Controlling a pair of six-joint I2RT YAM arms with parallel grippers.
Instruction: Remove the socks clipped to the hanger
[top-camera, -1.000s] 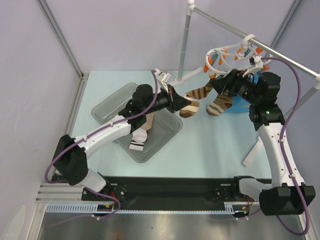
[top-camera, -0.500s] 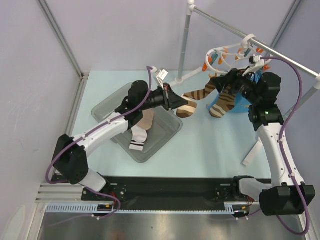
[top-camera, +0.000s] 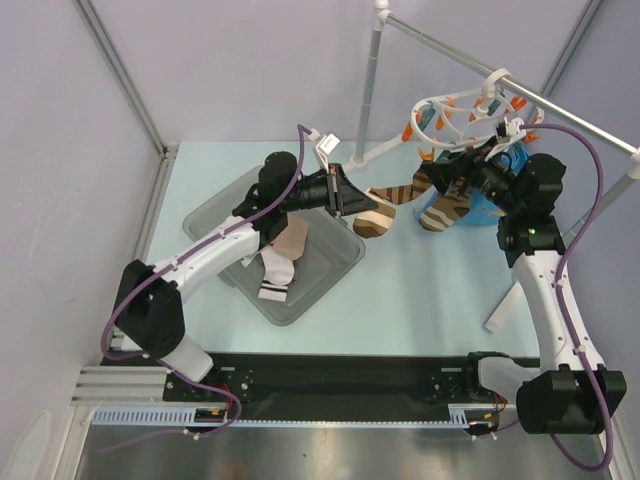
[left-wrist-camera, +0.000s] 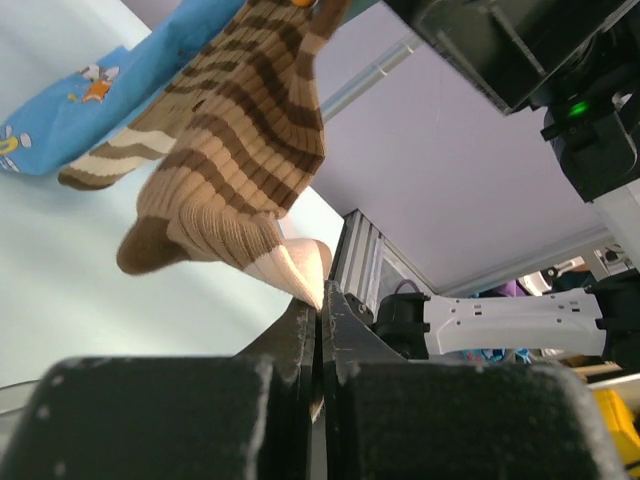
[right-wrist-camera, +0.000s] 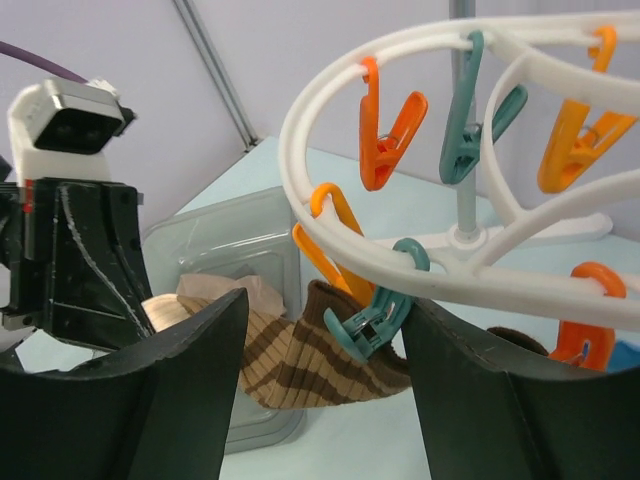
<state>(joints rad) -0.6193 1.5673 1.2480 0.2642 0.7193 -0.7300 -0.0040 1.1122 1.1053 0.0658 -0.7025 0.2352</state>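
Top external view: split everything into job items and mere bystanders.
Job: hanger, striped sock shut in left end effector, second striped sock, blue cloth, open right end effector.
Lying about: metal rail, grey bin, beige sock in a bin.

The left arm (top-camera: 200, 265) stretches from its base forward and to the right, its forearm rising to a wrist held level. The left gripper (top-camera: 352, 197) points right, its fingers (left-wrist-camera: 300, 335) pressed almost together on the toe of a striped sock (left-wrist-camera: 240, 150). The right arm (top-camera: 545, 300) stands steeply up from its base, with the wrist bent over to the left. The right gripper (right-wrist-camera: 325, 310) is high, its fingers (right-wrist-camera: 190, 380) spread wide and gripping nothing.
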